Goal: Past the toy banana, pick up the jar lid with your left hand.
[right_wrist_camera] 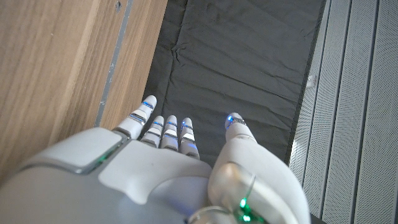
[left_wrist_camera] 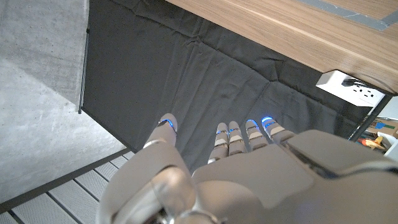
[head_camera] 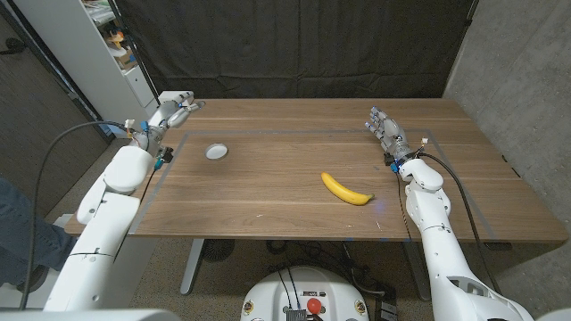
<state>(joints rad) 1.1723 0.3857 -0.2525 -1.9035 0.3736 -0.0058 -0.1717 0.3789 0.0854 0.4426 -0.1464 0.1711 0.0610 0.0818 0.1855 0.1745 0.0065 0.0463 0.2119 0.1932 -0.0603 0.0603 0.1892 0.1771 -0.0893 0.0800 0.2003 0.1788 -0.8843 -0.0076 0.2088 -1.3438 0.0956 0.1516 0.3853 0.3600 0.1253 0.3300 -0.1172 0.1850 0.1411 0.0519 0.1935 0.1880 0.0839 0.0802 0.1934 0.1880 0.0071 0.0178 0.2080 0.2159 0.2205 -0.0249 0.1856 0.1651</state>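
Your left hand (head_camera: 172,111) hovered empty, fingers apart, at the table's (head_camera: 294,209) far left corner; your right hand (head_camera: 384,126) was likewise spread and empty. You had the small, round, white jar lid (head_camera: 216,152) lying flat near the left hand, well apart from the yellow banana (head_camera: 345,189).

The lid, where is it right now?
In the head view the lid lies on the table's left side, near the left robot hand and well apart from the banana.
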